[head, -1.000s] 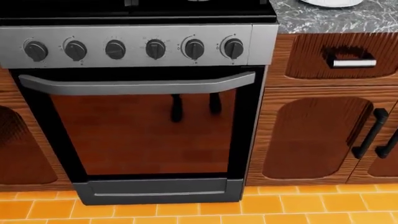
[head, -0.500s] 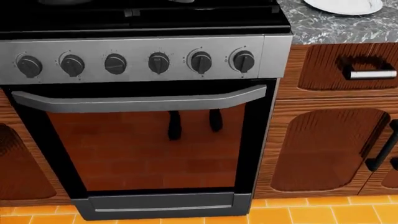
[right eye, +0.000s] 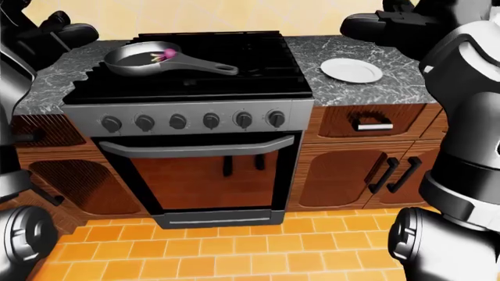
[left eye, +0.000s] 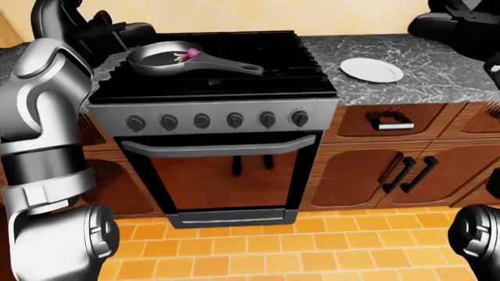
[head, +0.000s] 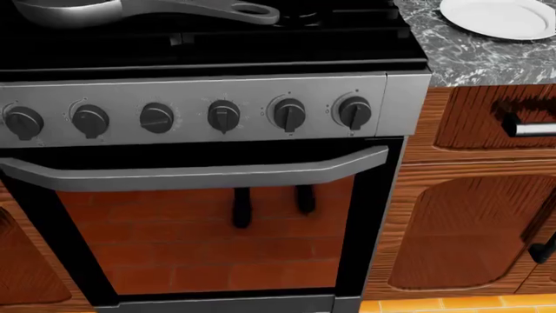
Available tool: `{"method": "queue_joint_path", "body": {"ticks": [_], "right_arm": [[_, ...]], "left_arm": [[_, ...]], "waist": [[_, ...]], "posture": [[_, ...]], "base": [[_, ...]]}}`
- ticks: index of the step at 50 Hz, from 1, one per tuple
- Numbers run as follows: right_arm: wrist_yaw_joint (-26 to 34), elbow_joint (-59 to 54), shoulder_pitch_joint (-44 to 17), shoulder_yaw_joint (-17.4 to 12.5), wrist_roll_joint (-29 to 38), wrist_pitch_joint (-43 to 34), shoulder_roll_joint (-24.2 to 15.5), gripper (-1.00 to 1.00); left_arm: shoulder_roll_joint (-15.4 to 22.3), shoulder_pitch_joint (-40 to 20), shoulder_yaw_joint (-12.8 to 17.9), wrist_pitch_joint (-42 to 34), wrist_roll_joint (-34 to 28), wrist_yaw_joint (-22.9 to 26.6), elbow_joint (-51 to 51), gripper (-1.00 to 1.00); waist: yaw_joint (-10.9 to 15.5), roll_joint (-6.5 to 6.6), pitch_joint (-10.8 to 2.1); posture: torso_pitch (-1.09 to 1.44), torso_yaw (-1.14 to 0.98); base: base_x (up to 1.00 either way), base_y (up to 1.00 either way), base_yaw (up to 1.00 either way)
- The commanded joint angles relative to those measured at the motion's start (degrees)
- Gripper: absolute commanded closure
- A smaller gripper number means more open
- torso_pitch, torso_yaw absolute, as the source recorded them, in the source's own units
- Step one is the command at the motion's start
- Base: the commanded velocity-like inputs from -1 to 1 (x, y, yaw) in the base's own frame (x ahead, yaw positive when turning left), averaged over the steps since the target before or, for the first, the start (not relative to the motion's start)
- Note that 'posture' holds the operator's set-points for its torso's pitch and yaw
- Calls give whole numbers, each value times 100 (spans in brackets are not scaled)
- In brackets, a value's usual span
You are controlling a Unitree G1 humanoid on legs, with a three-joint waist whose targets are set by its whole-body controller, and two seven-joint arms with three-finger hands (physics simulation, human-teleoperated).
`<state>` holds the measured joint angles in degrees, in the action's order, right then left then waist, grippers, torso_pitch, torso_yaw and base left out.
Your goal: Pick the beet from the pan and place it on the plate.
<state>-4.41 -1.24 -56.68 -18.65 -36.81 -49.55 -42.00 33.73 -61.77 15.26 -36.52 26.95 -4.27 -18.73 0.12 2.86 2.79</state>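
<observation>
Fingers: we cannot tell their state; beet [left eye: 184, 54] sits in the pan [left eye: 160, 58], plate [left eye: 372, 69] bare, nothing done.

Wall [left eye: 258, 14]: pale yellow, top of frame
Floor [left eye: 312, 252]: orange tiles, bottom
Cabinets [left eye: 375, 170]: reddish wood (black handles), right
Desk [left eye: 438, 70]: grey marbled top

We are in a home kitchen: a black stove [left eye: 215, 70] with black knobs [left eye: 218, 120] and an oven door [left eye: 223, 175] fills the centre, wooden cabinets [left eye: 391, 170] under a marble counter [left eye: 438, 70] at right, orange tiled floor [left eye: 312, 252] below.
</observation>
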Motion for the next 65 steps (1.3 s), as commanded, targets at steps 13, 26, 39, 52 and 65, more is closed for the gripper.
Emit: {"method": "queue_joint_path", "body": {"ticks": [13,26,39,52,65], "right_arm": [[28,97,-206,-95,-7,150,-124,-100],[33,69,-212,-86,4,176,-120,-100],[38,80,-206,-88,4,175,-124,-100],[9,115,-214,-100,-15,127,-125,-100],[-8,91,-236,-87,14,191,-128,-100]], "left_arm": [[62,-205,30,122,-5,1,116,-100],[71,-211,25,124,1,7,105,-100],[65,-203,20,116,-6,3,127,-100],[68,-200,21,106,-27,11,129,-100],[76,-208,33,102,-18,3,139,-100]], "waist": [[105,-854,-235],[-82,145,-223],[89,-603,-168],[-21,-410,-149],[-55,-79,-58]], "posture": [[0,0],[0,0],[0,0],[0,0],[0,0]], "base": [[20,5,0],[20,5,0],[20,6,0],[20,26,0],[12,21,0]]}}
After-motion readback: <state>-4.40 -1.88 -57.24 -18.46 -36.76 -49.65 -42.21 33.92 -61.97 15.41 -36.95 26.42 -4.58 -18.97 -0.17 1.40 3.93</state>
